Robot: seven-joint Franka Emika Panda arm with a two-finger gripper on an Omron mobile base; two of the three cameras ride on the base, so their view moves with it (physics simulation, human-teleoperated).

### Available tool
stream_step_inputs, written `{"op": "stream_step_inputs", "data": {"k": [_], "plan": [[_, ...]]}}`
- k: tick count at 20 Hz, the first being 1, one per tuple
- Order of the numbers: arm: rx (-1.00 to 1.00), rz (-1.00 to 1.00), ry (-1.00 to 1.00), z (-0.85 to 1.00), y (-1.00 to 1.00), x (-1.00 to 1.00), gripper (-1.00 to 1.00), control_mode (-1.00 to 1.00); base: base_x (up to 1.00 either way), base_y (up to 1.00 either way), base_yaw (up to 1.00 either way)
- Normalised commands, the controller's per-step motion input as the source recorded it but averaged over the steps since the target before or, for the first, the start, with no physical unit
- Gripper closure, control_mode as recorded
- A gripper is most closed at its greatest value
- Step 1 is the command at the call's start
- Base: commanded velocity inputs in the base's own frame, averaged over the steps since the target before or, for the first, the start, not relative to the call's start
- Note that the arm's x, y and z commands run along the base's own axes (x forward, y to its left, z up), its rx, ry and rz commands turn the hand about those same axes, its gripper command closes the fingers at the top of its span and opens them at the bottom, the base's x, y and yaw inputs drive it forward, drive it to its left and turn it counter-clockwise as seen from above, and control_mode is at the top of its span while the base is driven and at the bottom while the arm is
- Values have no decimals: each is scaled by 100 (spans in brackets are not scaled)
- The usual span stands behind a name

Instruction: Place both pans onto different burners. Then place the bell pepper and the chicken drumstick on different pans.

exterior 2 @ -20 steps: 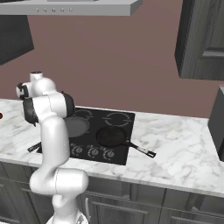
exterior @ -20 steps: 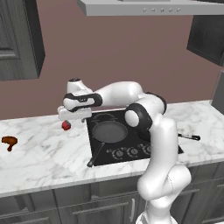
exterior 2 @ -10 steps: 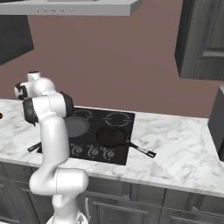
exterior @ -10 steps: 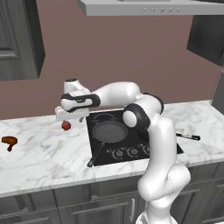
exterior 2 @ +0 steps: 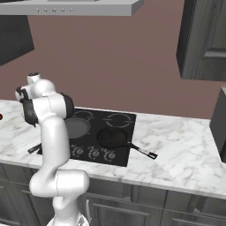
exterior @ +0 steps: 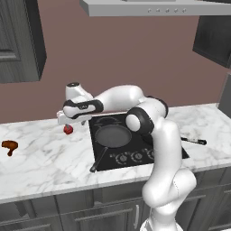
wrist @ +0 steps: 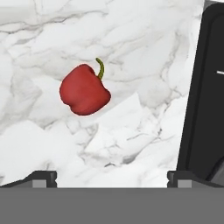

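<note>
1. We judge the pan step done: the wide grey pan (exterior: 111,135) sits on a near-left burner of the cooktop (exterior: 173,154), its handle pointing toward the near edge, and the smaller black pan (exterior 2: 112,137) rests on a burner to its right, handle trailing off onto the marble.

2. We are now on the bell pepper (wrist: 84,89). It lies on the marble counter (exterior: 45,162) just left of the cooktop, toward the far side, red with a short green stem.

3. Our gripper (exterior: 67,120) hangs directly over the pepper, reached out left from the arm. Its jaws are spread as wide as they go and grip nothing; in the hand view the two tips sit far apart at the bottom, with the pepper between them but off toward one tip, not centred.

4. The chicken drumstick (exterior: 8,146) waits well apart, at the far left of the counter, untouched.

5. The next move, as we read it, calls for centring the jaws over the pepper, coming straight down until the tips flank its body, then closing gently. The pepper is rounded and glossy, so an off-centre pinch could squirt it aside.

6. After that we would carry it right to one pan, leaving the other for the drumstick.
</note>
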Motion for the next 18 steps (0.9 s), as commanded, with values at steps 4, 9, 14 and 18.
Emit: {"op": "stream_step_inputs", "data": {"k": [4, 9, 14, 18], "plan": [[4, 1, -4, -12, 0, 4, -100, -100, 0, 0, 0], [3, 1, -2, -4, 0, 6, -100, -100, 0, 0, 0], [1, 2, -3, 0, 1, 7, -100, -100, 0, 0, 0], [0, 3, -4, 0, 6, 5, -100, -100, 0, 0, 0]]}}
